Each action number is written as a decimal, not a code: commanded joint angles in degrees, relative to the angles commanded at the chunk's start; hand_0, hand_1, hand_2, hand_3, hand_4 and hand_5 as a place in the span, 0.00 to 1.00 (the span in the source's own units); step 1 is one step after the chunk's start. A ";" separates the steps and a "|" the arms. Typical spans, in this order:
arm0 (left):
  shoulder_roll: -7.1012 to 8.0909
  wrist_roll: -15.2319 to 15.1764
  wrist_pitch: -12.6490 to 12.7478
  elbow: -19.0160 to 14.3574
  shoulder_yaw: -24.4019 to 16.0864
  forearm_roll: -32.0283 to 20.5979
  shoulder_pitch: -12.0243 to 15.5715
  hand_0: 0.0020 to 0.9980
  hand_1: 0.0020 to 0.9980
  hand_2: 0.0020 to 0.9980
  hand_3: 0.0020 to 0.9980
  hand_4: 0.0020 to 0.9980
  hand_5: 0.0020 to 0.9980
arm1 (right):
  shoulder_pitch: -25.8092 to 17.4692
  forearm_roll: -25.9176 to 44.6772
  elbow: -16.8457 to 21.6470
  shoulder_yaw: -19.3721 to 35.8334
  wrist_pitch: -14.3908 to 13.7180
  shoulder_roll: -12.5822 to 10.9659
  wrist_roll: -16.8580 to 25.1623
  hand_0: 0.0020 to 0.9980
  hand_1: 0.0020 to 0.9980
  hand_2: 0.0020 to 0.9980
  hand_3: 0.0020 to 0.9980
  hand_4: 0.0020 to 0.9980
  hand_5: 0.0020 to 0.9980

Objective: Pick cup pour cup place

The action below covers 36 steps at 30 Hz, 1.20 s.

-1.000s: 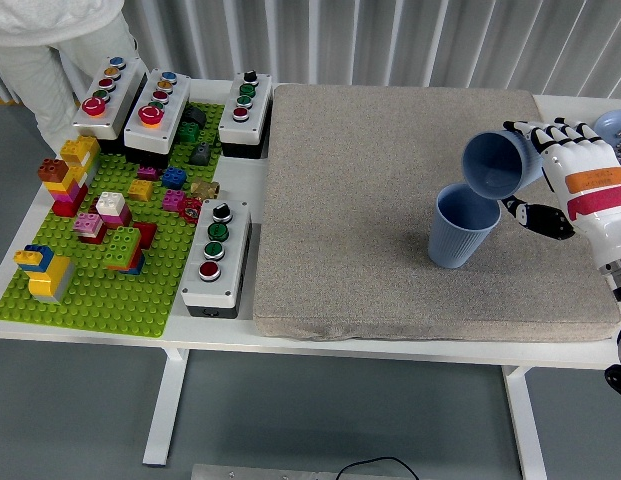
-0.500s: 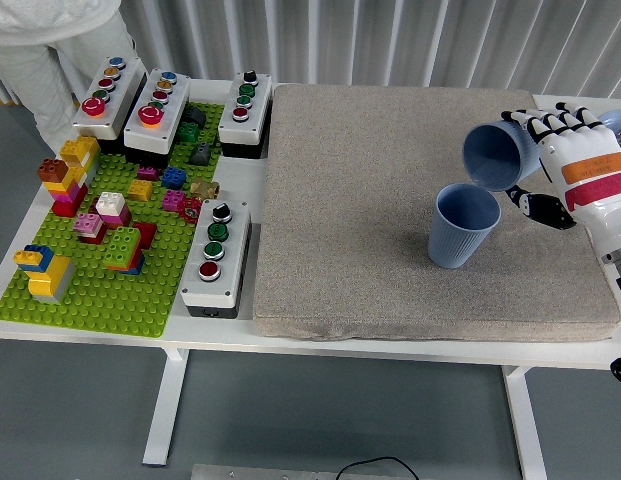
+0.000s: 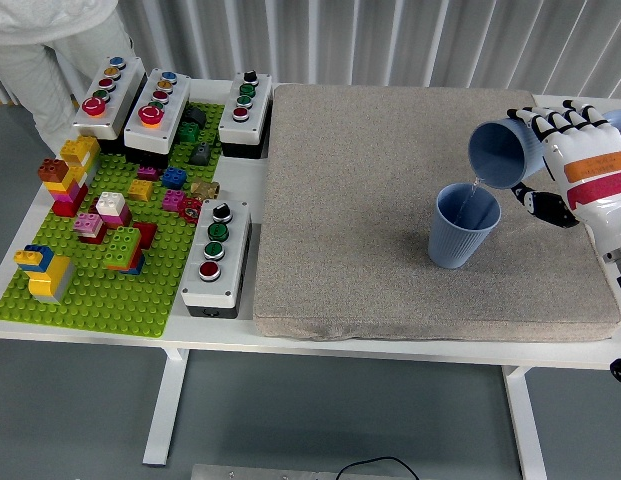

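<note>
The right hand (image 3: 575, 165) gripped a tilted blue cup (image 3: 502, 152) above an upright second cup (image 3: 463, 226). A thin stream fell between them over the grey mat (image 3: 370, 200) on the counter (image 3: 242, 180).

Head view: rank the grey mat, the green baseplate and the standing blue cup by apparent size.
1. Grey mat, by far the largest.
2. Green baseplate, clearly smaller.
3. Standing blue cup, smallest.
No close calls.
</note>
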 joint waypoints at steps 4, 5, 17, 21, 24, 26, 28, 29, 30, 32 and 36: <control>0.00 0.02 -0.02 0.00 -0.05 0.09 0.02 0.70 0.71 0.72 0.63 0.49 0.92 | 0.10 -0.40 0.03 -0.07 -0.18 -0.01 -0.57 0.87 0.66 0.55 0.59 0.64 0.00; 0.00 0.02 -0.02 0.01 -0.06 0.07 0.03 0.70 0.71 0.72 0.63 0.49 0.92 | 0.09 -0.51 -0.02 -0.07 -0.27 -0.01 -0.70 0.87 0.66 0.55 0.59 0.64 0.00; 0.02 -0.01 -0.04 0.01 0.03 0.00 0.01 0.70 0.71 0.72 0.63 0.49 0.92 | 0.02 0.54 -0.08 0.23 -0.05 -0.01 -0.46 0.87 0.66 0.55 0.59 0.63 0.00; 0.00 -0.02 -0.03 0.00 0.04 0.01 0.08 0.70 0.71 0.72 0.63 0.49 0.92 | 0.02 0.62 -0.03 0.15 -0.01 0.04 -0.39 0.87 0.66 0.55 0.59 0.63 0.00; 0.00 -0.03 -0.03 -0.01 0.06 -0.02 0.11 0.70 0.71 0.72 0.63 0.49 0.92 | -0.03 0.77 -0.11 0.15 0.00 0.07 -0.37 0.87 0.66 0.55 0.59 0.63 0.00; 0.01 -0.01 -0.04 -0.02 0.04 0.02 0.11 0.70 0.71 0.72 0.63 0.49 0.92 | -0.09 1.07 -0.04 0.14 0.04 0.07 -0.34 0.87 0.66 0.55 0.59 0.63 0.00; 0.02 0.01 -0.06 -0.02 0.02 0.07 0.10 0.70 0.71 0.72 0.63 0.49 0.93 | -0.14 1.40 0.05 0.24 0.06 0.08 -0.23 0.87 0.67 0.55 0.59 0.63 0.00; 0.02 0.02 -0.06 -0.02 0.00 0.09 0.11 0.70 0.71 0.72 0.63 0.49 0.93 | -0.19 1.56 0.05 0.38 0.08 0.10 -0.23 0.87 0.67 0.55 0.59 0.63 0.00; 0.01 0.03 -0.06 -0.02 -0.01 0.10 0.11 0.70 0.71 0.72 0.63 0.49 0.93 | -0.23 1.69 0.05 0.49 0.09 0.13 -0.23 0.87 0.67 0.55 0.59 0.63 0.00; 0.00 0.00 -0.05 -0.03 0.04 0.02 0.16 0.70 0.71 0.72 0.63 0.49 0.93 | -0.33 2.02 0.16 0.65 0.02 0.09 -0.16 0.87 0.67 0.55 0.59 0.63 0.00; 0.03 0.06 -0.06 -0.03 -0.04 0.05 0.26 0.70 0.71 0.72 0.63 0.49 0.92 | -0.36 2.46 0.26 0.62 -0.06 0.14 -0.01 0.87 0.67 0.55 0.59 0.62 0.00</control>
